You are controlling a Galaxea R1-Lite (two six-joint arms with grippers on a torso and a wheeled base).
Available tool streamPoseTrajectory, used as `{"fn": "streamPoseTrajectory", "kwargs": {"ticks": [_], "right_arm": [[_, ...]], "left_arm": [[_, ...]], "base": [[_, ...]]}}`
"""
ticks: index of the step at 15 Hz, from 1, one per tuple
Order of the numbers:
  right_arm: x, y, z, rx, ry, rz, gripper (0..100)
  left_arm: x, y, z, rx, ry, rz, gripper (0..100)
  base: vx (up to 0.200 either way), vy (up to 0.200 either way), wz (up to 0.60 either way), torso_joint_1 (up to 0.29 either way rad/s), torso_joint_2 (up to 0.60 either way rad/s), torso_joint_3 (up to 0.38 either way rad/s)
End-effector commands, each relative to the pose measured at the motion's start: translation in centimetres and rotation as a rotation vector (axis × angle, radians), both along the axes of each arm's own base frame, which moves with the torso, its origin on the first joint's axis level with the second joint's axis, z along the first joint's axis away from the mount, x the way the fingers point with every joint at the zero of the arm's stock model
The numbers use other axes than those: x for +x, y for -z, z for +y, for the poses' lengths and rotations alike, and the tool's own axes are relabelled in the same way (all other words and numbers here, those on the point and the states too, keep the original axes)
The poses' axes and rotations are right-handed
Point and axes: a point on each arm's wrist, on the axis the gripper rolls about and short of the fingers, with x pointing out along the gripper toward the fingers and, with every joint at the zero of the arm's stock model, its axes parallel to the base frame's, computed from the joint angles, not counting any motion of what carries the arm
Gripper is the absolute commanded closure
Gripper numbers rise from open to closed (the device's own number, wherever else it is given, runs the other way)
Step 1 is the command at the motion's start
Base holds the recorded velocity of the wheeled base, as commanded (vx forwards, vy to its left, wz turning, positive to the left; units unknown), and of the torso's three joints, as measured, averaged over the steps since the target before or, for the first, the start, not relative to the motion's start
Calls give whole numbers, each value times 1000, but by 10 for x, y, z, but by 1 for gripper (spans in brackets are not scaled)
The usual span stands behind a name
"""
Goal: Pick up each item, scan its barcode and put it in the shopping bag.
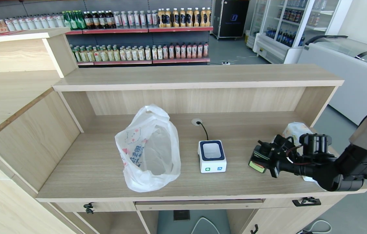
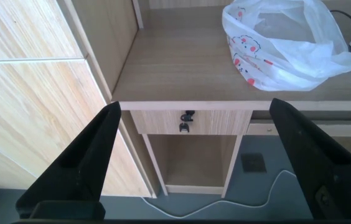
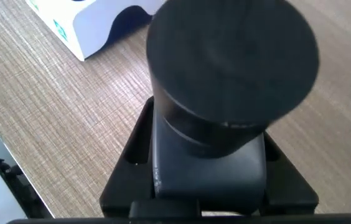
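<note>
Wooden counter (image 1: 89,169), shopping bag (image 1: 150,149), scanner (image 1: 212,156) | left fingers (image 2: 82,162) spread apart | right fingers (image 1: 265,149) gripping dark item (image 1: 257,163)

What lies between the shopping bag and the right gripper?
The white barcode scanner stands between shopping bag and right gripper; the head view shows it.

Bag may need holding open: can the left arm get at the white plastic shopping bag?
Probably yes. The left gripper hangs open in front of the wooden counter, and nothing stands between it and the white plastic shopping bag.
</note>
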Motion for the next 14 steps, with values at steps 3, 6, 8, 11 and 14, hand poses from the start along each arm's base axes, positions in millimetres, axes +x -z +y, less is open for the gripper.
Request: {"fn": "streamPoseTrajectory", "kwargs": {"ticks": [3,6,8,11,14], "right_arm": [[-58,-118,1,-25,42,-201,100],[-110,-186,13,-116,120,-435,100],[-131,-200,17,-374,92,-630,100],[-153,-205,28,-529,5,-783,100],[-174,-231,29,-870,-65,-1144,100]], "left_arm": [[0,0,0,0,-1,0,0],[0,0,0,0,-1,0,0],[0,0,0,0,-1,0,0],[0,0,0,0,-1,0,0],[0,0,0,0,-1,0,0]], "base": [[0,0,0,0,0,0],[0,0,0,0,0,0],[0,0,0,0,0,0],[0,0,0,0,0,0],[0,0,0,0,0,0]]}}
